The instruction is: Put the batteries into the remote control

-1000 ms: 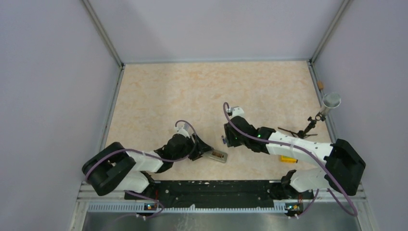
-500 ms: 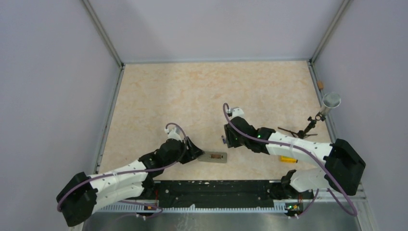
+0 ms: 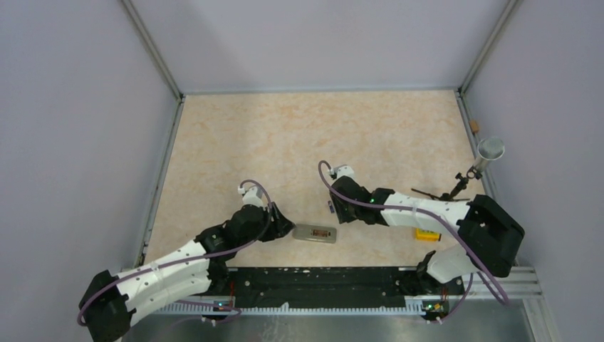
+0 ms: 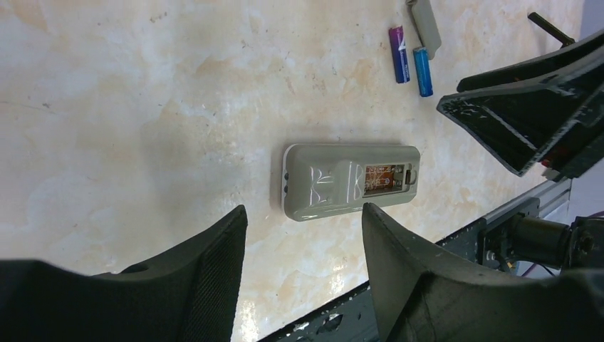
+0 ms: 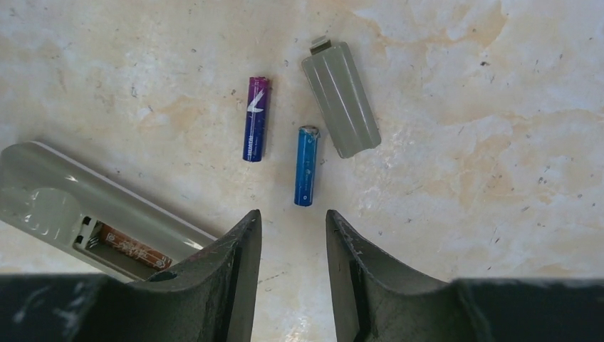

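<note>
A slim grey plastic remote control (image 4: 350,181) is seen lying back-up on the beige marbled tabletop (image 4: 142,107), its battery recess uncovered and a brown-orange interior exposed. It is framed just beyond the black fingers of the left gripper (image 4: 305,214), which are spread apart with nothing between them. Two small cylindrical batteries, one purple-and-blue (image 4: 399,54) and one bright blue (image 4: 423,71), are laid side by side farther off, beside a narrow grey plastic cover (image 4: 425,25). The black fingers of the right gripper (image 4: 456,96) are seen at the right edge.
</note>
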Controlling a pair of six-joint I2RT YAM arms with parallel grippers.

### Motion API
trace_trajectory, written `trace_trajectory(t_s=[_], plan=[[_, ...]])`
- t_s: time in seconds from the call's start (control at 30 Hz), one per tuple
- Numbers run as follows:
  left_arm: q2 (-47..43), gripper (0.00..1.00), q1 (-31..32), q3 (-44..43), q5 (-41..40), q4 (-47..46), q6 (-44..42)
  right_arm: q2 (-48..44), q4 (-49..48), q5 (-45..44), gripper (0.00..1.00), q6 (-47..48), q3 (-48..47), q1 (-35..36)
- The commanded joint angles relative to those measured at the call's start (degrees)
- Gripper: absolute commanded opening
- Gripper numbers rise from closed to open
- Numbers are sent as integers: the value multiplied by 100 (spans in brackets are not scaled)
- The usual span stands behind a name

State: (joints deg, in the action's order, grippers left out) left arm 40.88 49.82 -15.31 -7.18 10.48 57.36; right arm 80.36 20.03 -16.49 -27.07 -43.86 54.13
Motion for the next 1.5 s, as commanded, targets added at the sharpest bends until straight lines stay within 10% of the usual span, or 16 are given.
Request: trace_trajectory(t_s=[0.0, 1.47], plan=[[-193, 62, 10, -300, -172, 59, -545, 217, -103, -114, 37, 224, -272, -78], [-259, 65, 10, -247, -257, -186, -649, 220, -1046, -105, 24, -43, 753, -69]])
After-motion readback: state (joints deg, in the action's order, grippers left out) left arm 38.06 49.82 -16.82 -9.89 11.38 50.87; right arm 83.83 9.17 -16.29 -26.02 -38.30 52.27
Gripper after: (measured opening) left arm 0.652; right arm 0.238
